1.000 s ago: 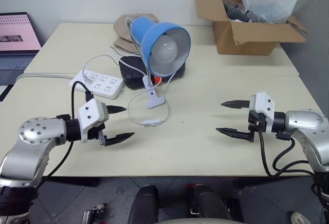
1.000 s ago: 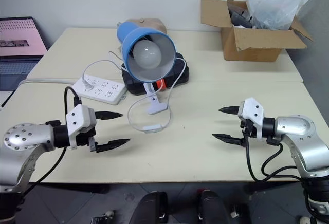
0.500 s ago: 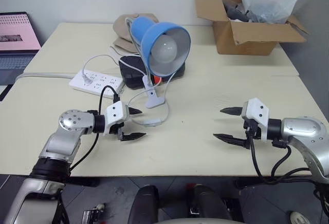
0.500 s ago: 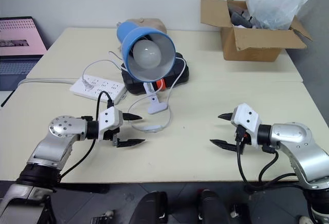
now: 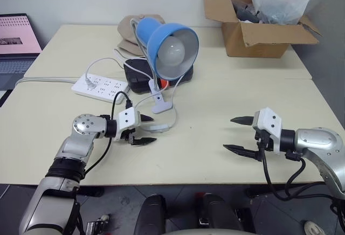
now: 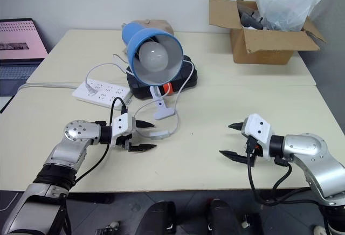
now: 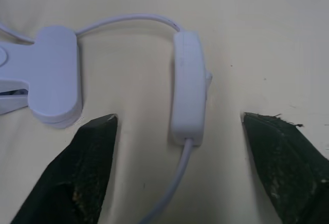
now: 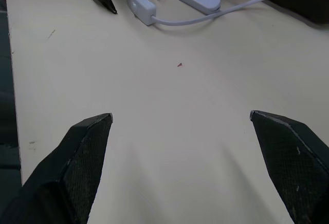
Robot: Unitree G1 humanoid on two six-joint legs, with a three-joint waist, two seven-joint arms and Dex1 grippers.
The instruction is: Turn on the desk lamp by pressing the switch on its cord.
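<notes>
Cream desk (image 5: pixel 215 105) carries the desk lamp (image 5: pixel 167 43) at 12 o'clock, with the switch (image 7: pixel 187 88) on its cord (image 7: pixel 169 190) lying untouched between the left tool's (image 5: pixel 144 130) spread fingers (image 7: pixel 92 157), while the right tool (image 5: pixel 240 134) gapes empty at 4 o'clock.

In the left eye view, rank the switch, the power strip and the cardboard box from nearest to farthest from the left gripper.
1. switch, right at the left gripper
2. power strip, behind it to the left
3. cardboard box, far right corner

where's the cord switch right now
In the left wrist view the switch lies flat on the table between the left gripper's open fingers, untouched, beside the lamp's white clip base.
</notes>
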